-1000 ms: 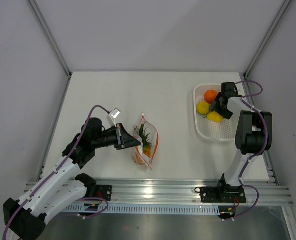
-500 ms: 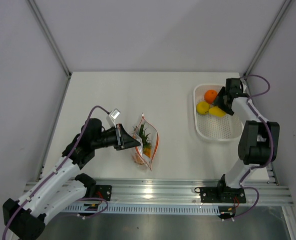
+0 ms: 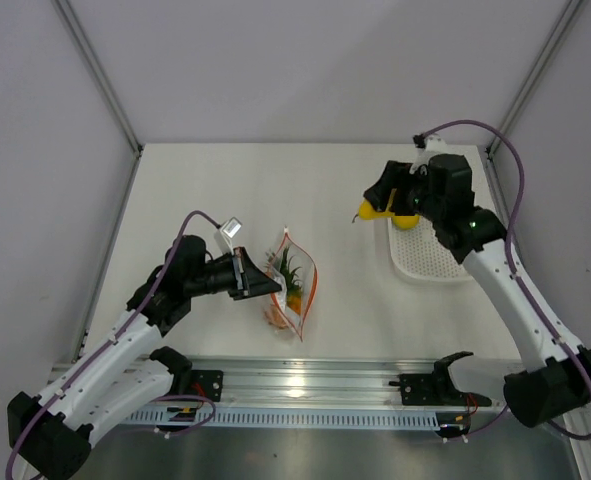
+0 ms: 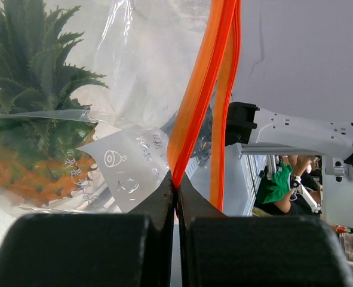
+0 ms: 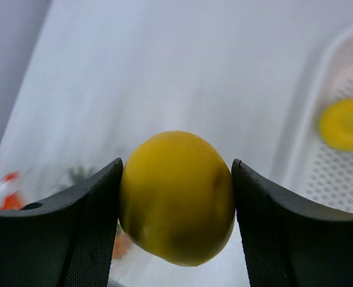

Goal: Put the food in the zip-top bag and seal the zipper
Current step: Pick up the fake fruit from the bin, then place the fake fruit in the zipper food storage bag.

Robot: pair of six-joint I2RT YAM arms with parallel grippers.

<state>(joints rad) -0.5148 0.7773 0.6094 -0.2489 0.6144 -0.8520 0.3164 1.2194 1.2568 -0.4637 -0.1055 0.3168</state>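
Note:
The clear zip-top bag [image 3: 295, 285] lies left of the table's middle with its red-orange zipper [image 3: 312, 283] held open. My left gripper [image 3: 268, 285] is shut on the zipper strip [image 4: 203, 101] at the bag's left edge [image 4: 134, 161]. The small pineapple [image 3: 290, 272] is inside the bag [image 4: 33, 119]. My right gripper [image 3: 378, 203] is shut on the yellow pear [image 3: 368, 211] and holds it in the air, left of the basket; the pear fills the gap between its fingers in the right wrist view [image 5: 176, 197]. A yellow-green round fruit [image 3: 406, 222] lies in the basket [image 5: 343, 124]. The orange is hidden.
The white perforated basket [image 3: 435, 262] stands at the right, partly under my right arm; its rim shows in the right wrist view [image 5: 295, 149]. Grey walls close the table at the back and on both sides. The metal rail runs along the near edge [image 3: 305, 385].
My right gripper has lifted the yellow pear out of the basket and carried it left, past the basket's rim. The left gripper and the bag have not moved.

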